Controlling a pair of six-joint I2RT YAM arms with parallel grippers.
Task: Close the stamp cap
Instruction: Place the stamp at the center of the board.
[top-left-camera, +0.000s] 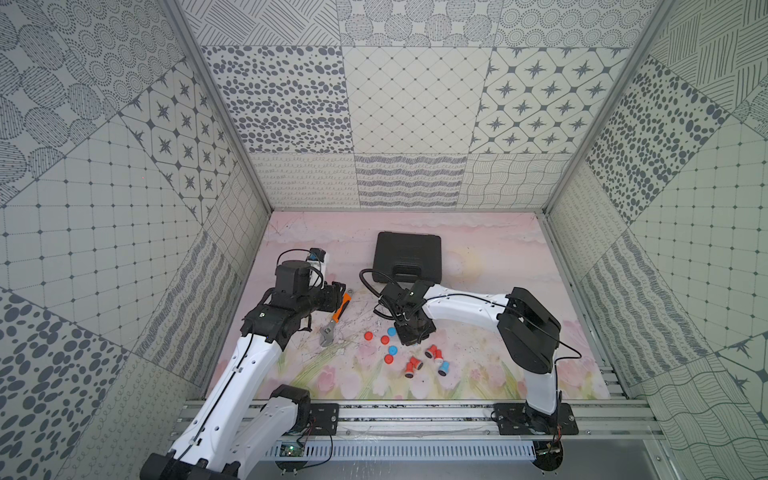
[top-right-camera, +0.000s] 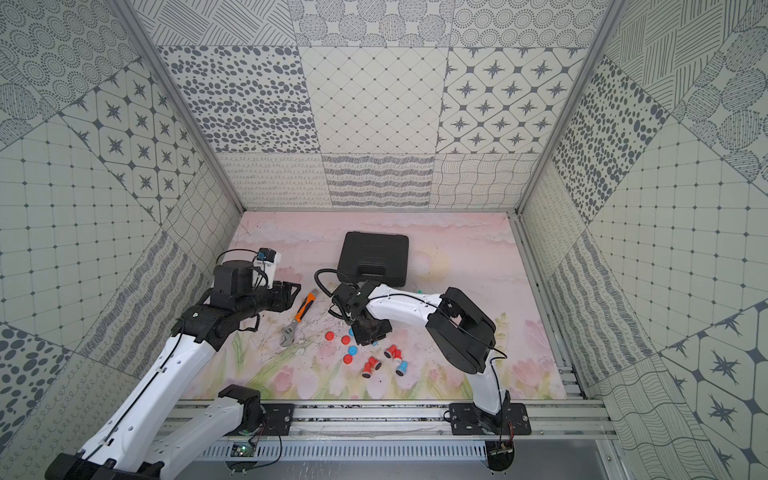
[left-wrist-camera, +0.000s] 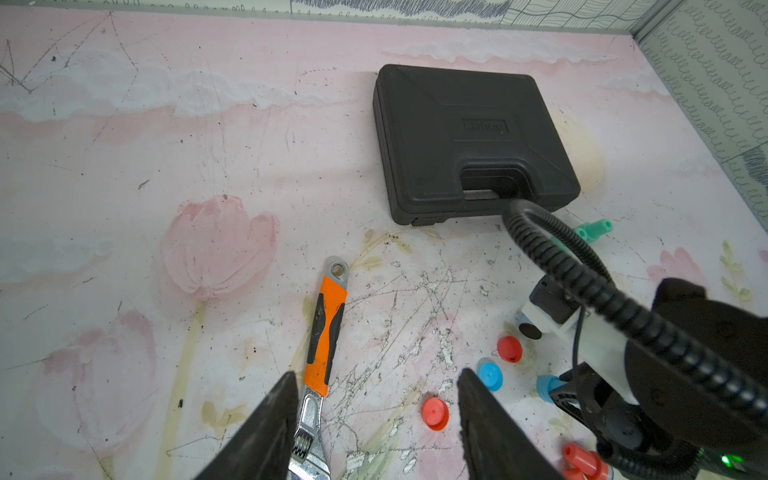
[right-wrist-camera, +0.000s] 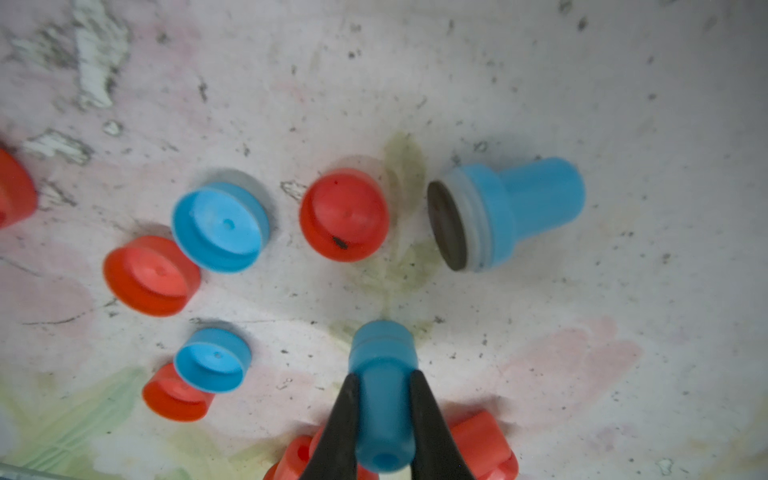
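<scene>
My right gripper is shut on the handle of a blue stamp, held just above the mat with its wide end pointing down. Another blue stamp lies on its side nearby, uncapped, its dark pad showing. Loose caps lie open side up beside them: a blue cap, a red cap and several more. Four red stamps and a blue one lie towards the front. My left gripper hangs open and empty above the mat, left of the caps.
An orange-handled adjustable wrench lies between the two arms, under my left gripper. A closed black case sits behind my right arm, with a small green piece beside it. Patterned walls enclose the mat.
</scene>
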